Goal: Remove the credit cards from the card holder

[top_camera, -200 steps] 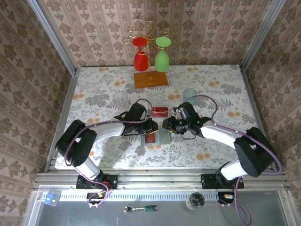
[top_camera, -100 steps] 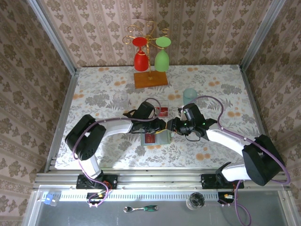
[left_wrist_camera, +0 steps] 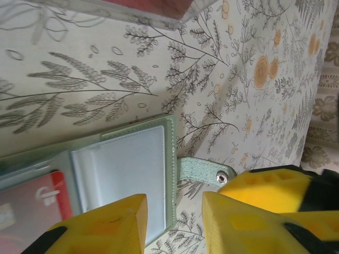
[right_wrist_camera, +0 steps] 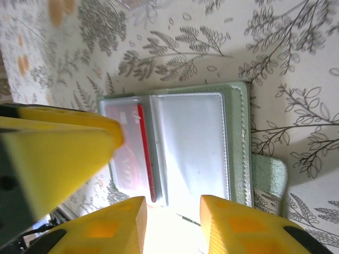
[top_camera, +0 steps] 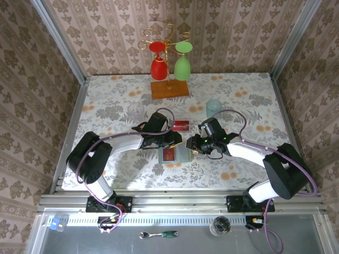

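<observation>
Found left gripper (left_wrist_camera: 172, 203) parted, empty, over holder (top_camera: 175, 155), spread open on table (top_camera: 238, 95) between the two grippers, red card (right_wrist_camera: 139, 153) in its left pocket. Found right gripper (right_wrist_camera: 172, 203) parted, empty, at holder's right half. Judged likely to drag holder along if tugging card without pinning it; feared clashing fingers (left_wrist_camera: 95, 227), crowded so close.

Card holder (top_camera: 176, 154) on floral table (top_camera: 254, 100)
</observation>
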Motion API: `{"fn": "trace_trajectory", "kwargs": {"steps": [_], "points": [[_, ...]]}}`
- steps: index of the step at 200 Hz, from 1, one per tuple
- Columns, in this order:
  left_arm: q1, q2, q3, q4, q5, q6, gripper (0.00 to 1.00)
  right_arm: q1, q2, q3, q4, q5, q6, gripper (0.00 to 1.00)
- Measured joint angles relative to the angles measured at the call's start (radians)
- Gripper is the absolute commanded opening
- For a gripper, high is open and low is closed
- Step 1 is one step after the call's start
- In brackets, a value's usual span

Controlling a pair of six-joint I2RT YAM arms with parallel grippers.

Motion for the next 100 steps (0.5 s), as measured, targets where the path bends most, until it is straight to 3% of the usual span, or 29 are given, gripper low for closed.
{"fn": "trace_trajectory", "kwargs": {"steps": [100], "points": [[0.125,-0.181,-0.217,-0.007,0.000,0.016,0.23,0.105,0.167,0.130,0.042,-0.008,0.025,0.32]]}}
